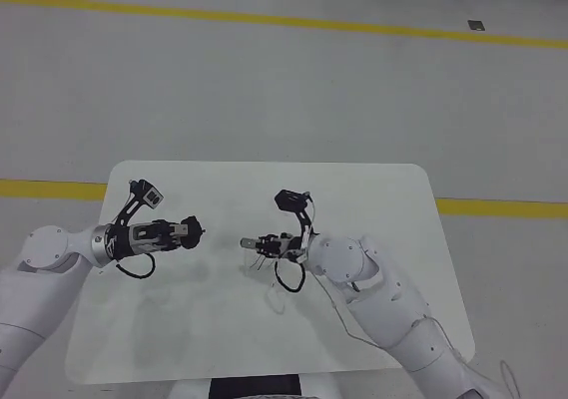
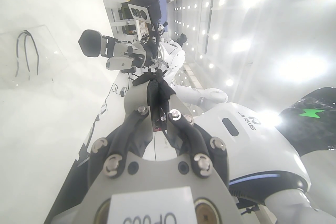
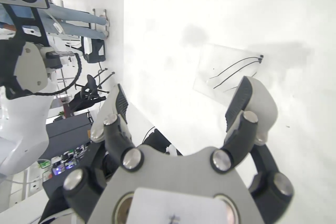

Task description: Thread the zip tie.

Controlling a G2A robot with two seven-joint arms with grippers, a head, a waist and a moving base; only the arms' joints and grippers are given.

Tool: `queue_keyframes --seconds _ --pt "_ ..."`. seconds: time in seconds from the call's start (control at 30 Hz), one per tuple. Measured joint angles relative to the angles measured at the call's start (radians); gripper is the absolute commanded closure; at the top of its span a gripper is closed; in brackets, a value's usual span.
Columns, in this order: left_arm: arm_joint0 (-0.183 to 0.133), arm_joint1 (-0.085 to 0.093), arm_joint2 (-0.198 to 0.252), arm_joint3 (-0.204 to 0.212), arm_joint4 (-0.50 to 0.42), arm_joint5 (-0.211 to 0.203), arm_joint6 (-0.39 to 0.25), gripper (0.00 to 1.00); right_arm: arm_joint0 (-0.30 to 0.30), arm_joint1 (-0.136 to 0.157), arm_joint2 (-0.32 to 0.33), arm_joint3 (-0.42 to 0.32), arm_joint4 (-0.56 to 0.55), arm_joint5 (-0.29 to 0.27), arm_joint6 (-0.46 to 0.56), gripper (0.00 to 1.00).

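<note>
Three black zip ties (image 3: pixel 260 59) lie side by side on a clear sheet (image 3: pixel 210 57) near the middle of the table (image 1: pixel 363 199), with their heads together. Expect them to be light, thin and springy. They will probably be slick on that sheet and skate off if you nudge them. Take one by the strap close to its head, leaving the tail free for threading, and pinch from above, since it lies flat. Your right gripper (image 3: pixel 181 99) hangs well above the sheet, fingers spread wide and holding nothing. Your left gripper (image 2: pixel 157 93) sits well to the left with its fingers pressed together; you cannot tell whether anything is between them.
</note>
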Motion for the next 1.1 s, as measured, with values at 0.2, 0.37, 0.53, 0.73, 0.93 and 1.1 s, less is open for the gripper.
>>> queue_keyframes --seconds 0.2,0.37,0.53,0.73,0.93,1.1 --pt "0.0 0.0 0.0 0.0 0.0 0.0 0.0 1.0 -0.013 -0.055 0.037 -0.031 -0.143 0.0 0.125 0.0" --pt "0.0 0.0 0.0 0.0 0.0 0.0 0.0 1.0 -0.029 -0.115 0.061 -0.056 -0.292 0.0 0.247 0.0" --pt "0.0 0.0 0.0 0.0 0.0 0.0 0.0 1.0 -0.05 -0.182 0.077 -0.076 -0.44 0.0 0.342 0.0" --pt "0.0 0.0 0.0 0.0 0.0 0.0 0.0 1.0 -0.056 -0.271 0.066 -0.05 -0.596 0.0 0.429 0.0" --pt "0.0 0.0 0.0 0.0 0.0 0.0 0.0 1.0 -0.055 -0.276 0.064 -0.046 -0.608 0.0 0.435 0.0" --pt "0.0 0.0 0.0 0.0 0.0 0.0 0.0 1.0 -0.068 -0.275 0.068 -0.036 -0.597 -0.006 0.406 0.0"
